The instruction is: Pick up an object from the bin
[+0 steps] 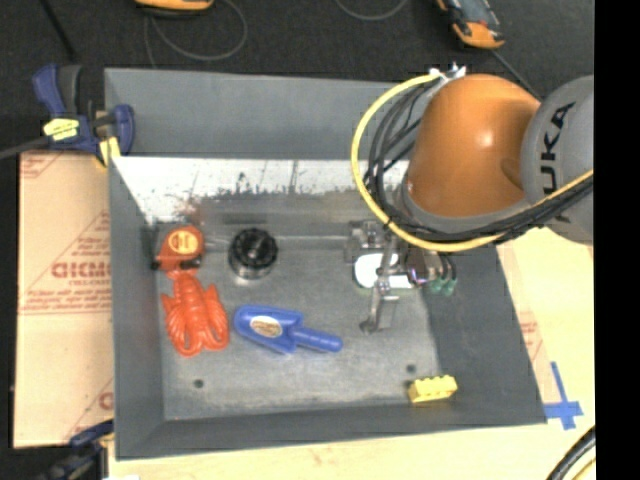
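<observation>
**Gripper over a white object**

The gripper point(383, 303) hangs right of centre over a white round object; whether it is open or closed I cannot tell. The blue brush point(285, 331) lies farther off, to the left, and a yellow block point(431, 389) sits by the near right corner. Lowering and closing here could catch the white object.

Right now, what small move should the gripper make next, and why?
Probably a move down onto the white round object: the gripper stands above it, and that object lies nearest. The yellow toy brick sits farther off, near the front wall.
</observation>
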Tool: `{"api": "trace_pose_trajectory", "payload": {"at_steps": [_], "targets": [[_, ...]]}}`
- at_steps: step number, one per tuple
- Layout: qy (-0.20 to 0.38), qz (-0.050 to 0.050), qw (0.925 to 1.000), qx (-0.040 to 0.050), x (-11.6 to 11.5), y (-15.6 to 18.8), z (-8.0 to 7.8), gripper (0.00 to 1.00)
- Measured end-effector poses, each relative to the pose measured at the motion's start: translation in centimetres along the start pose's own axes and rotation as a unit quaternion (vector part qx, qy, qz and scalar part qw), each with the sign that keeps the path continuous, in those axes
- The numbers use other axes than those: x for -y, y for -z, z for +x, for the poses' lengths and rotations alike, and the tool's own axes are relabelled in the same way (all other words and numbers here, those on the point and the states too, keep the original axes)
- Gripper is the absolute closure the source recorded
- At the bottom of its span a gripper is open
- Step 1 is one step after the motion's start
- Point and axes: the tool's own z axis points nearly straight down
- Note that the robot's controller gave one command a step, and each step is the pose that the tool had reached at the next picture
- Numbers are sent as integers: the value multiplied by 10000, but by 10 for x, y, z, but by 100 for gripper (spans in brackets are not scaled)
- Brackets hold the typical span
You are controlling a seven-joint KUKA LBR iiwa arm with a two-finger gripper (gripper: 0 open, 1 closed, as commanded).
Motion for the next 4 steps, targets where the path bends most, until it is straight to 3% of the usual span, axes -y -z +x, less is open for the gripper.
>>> {"api": "trace_pose_trajectory", "payload": {"at_steps": [1,2,3,4], "targets": [[-1,-1,10000,41,0,4,-1,0],[47,0,10000,74,-31,-48,-2,0],[110,-4,9999,23,-77,-81,16,0],[382,-10,9993,57,-61,-127,13,0]]}}
